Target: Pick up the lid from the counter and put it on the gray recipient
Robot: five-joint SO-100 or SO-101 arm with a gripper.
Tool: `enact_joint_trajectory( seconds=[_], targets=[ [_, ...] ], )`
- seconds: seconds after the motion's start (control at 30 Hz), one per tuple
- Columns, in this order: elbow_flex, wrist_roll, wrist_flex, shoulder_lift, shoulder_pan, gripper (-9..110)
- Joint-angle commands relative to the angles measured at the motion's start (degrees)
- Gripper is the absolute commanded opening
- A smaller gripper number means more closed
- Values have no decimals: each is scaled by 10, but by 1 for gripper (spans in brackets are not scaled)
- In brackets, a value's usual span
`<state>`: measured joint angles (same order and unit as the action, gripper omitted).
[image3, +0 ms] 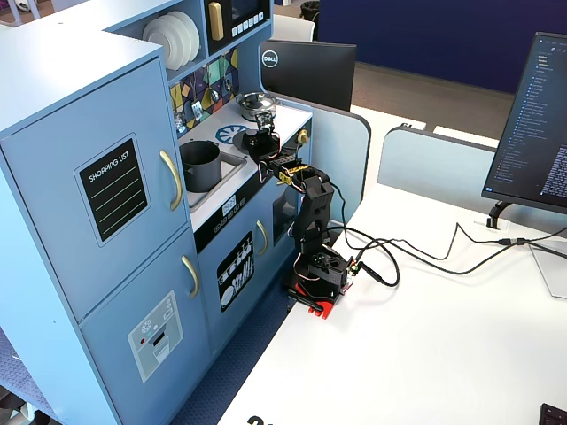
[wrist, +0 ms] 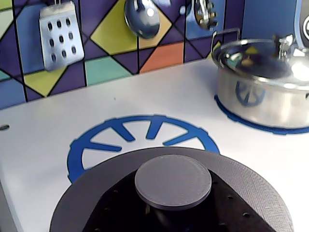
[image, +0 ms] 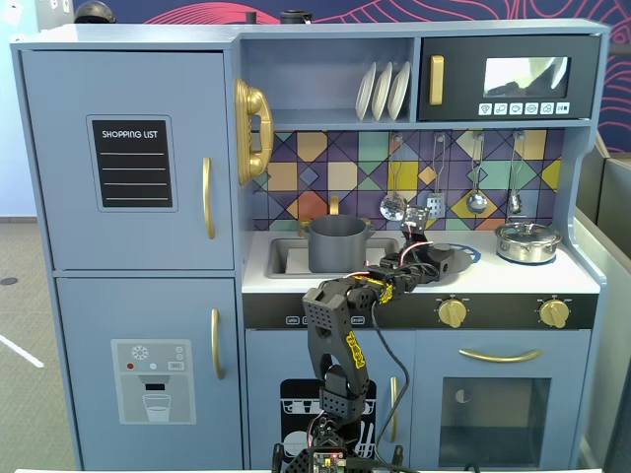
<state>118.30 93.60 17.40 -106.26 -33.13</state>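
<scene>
The lid (wrist: 241,181) is a dark gray matte disc with a round central knob (wrist: 173,180). It fills the bottom of the wrist view and covers the near part of the printed blue burner ring (wrist: 140,128). My gripper (wrist: 169,216) is shut around the stem under the knob, with its black fingers on either side. In a fixed view the gripper (image: 434,258) holds the lid (image: 452,259) low over the white counter (image: 493,276). The gray recipient (image: 338,242) stands in the sink recess left of it and also shows in the other fixed view (image3: 201,165). Whether the lid touches the counter I cannot tell.
A shiny steel pot with its own lid (image: 527,240) stands on the right burner ring, close to the right in the wrist view (wrist: 263,87). Utensils (wrist: 57,36) hang on the tiled back wall. The arm's base (image3: 317,270) stands on a white table in front of the kitchen.
</scene>
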Motion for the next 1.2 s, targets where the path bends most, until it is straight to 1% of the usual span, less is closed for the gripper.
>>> enact_joint_trajectory(
  seconds=[0.0,0.2,0.4,0.77,1.17],
  targets=[
    [-37,1,18,-57,5,0],
    [-66,-4,-25,-101,8,0],
    [-120,-31,-99,-141,27,0],
    [-200,-72,-238,-182,146,0],
    [-207,-85,-308,-192,250,0]
  ],
)
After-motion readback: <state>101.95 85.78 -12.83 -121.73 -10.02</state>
